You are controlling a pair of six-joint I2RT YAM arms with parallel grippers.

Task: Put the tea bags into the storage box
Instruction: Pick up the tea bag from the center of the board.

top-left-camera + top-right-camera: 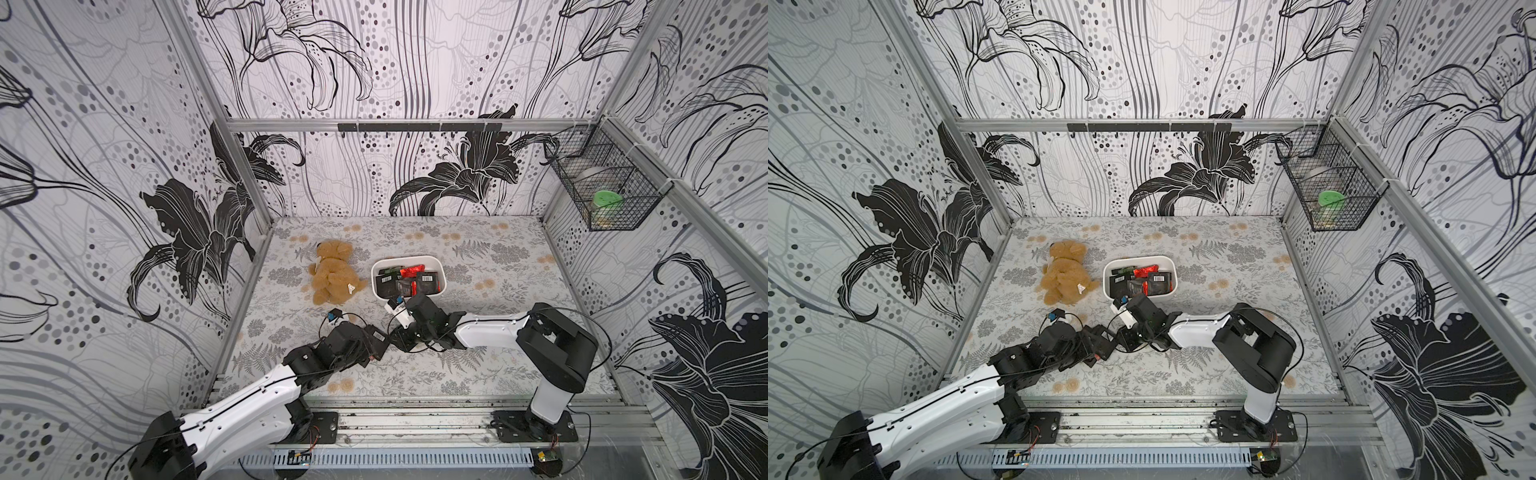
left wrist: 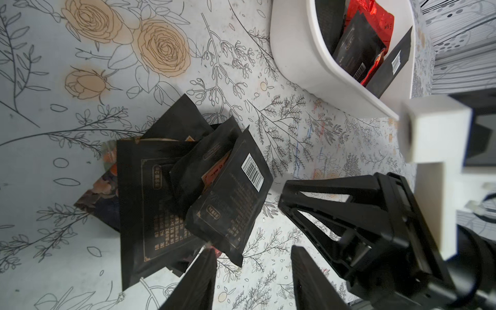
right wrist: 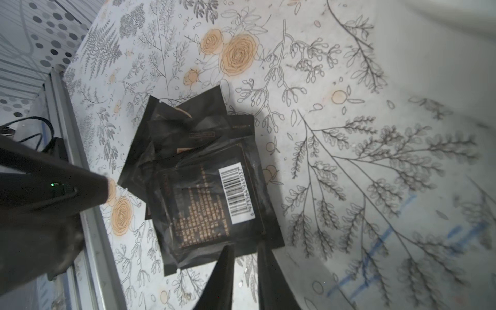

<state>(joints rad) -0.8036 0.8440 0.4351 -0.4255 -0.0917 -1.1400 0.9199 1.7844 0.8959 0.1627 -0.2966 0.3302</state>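
Observation:
A loose pile of black tea bags [image 2: 188, 188], the top one with a white barcode [image 3: 236, 193], lies on the floral table [image 1: 498, 266] between my two grippers [image 1: 377, 336]. More black and red tea bags [image 1: 409, 280] lie inside the white storage box [image 1: 440, 270], just beyond the pile [image 2: 303, 67]. My left gripper [image 2: 252, 257] is open, one finger [image 2: 198, 276] against the pile's corner. My right gripper [image 3: 245, 248] faces it from the other side, open by a narrow gap, its tips at the edge of the barcode bag.
A brown teddy bear [image 1: 332, 278] lies left of the box. A black wire basket [image 1: 602, 183] hangs on the right wall. The right arm's white wrist camera [image 2: 434, 134] and black fingers [image 2: 335, 198] sit close beside my left gripper.

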